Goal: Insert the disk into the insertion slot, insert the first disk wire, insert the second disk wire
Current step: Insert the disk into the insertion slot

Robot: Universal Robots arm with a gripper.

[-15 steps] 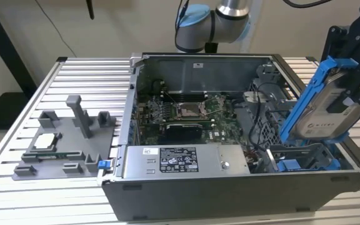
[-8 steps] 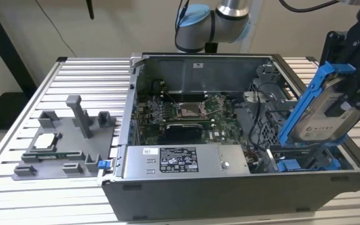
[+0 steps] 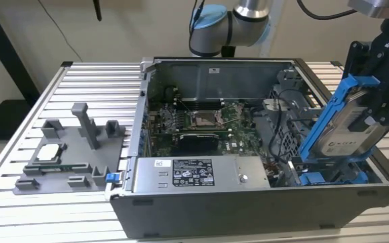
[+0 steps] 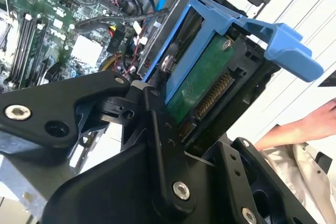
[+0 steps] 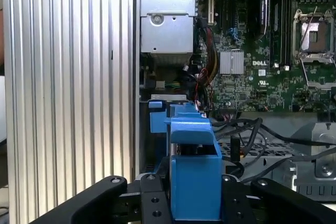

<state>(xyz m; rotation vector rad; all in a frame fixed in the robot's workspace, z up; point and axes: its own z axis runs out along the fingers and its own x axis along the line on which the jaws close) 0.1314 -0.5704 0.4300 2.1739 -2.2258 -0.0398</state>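
My gripper (image 3: 382,104) is shut on the disk (image 3: 348,127), a silver-grey drive with a white label in a bright blue carrier frame (image 3: 328,109). The disk stands steeply tilted at the exterior view's right end of the open computer case. Its lower end reaches down at the insertion slot (image 3: 319,172) of the grey drive cage, where more blue plastic shows. In the second wrist view the black fingers (image 4: 157,129) clamp the drive's green board side (image 4: 202,85). The first wrist view looks down the blue carrier (image 5: 193,163) toward the cage. I cannot tell which of the black cables (image 3: 281,129) beside the cage are the disk wires.
The grey power supply box (image 3: 201,173) lies along the case's near wall, with the motherboard (image 3: 201,121) behind it. A grey fixture with parts (image 3: 73,152) sits on the slatted table (image 3: 79,81) at the exterior view's left. A person's hand (image 4: 307,127) is beside the case.
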